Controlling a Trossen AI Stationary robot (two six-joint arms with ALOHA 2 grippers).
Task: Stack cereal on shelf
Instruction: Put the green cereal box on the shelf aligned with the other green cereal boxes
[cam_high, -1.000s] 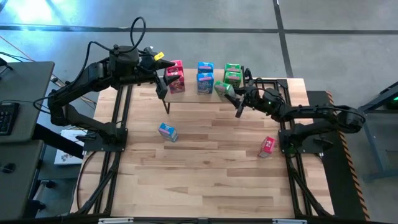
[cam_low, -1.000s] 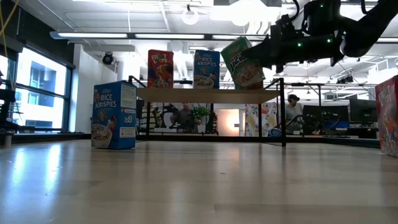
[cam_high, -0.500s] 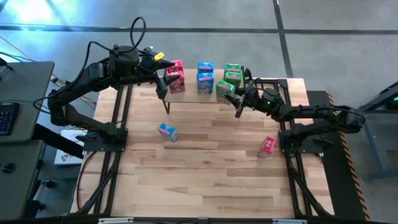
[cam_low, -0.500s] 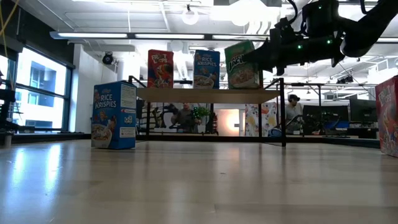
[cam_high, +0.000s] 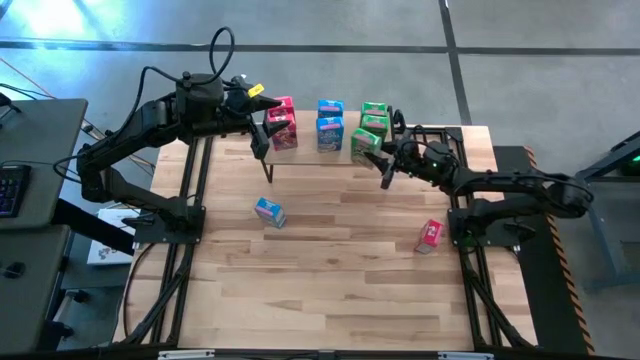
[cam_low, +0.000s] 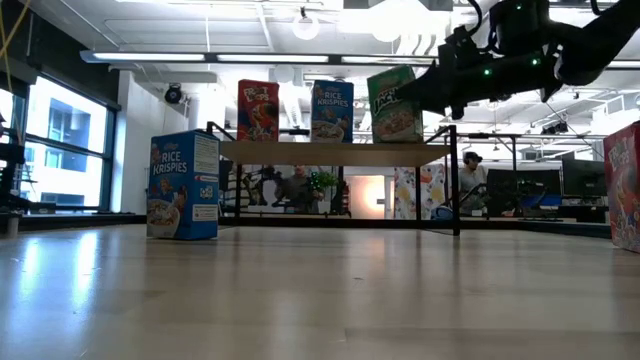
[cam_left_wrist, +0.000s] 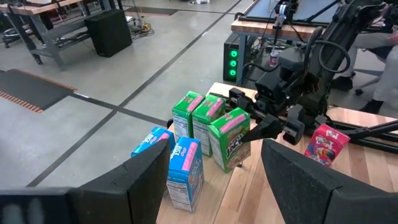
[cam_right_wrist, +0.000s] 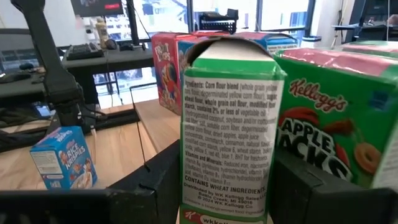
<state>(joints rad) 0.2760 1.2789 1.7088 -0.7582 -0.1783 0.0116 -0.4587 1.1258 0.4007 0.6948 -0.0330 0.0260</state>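
Right gripper (cam_high: 385, 160) clamps a green cardboard cereal box (cam_high: 365, 145) over the light-wood shelf (cam_low: 335, 152) near the bench's far edge; it should be squared beside its neighbours before release.

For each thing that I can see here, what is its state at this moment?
Green cereal box: upright at the shelf, held by the right claw.
Right claw: shut on it.
Left claw: open, empty, over the shelf's other end.
Blue box: standing on the table, not yet shelved.
Red box: on the table, not yet shelved.
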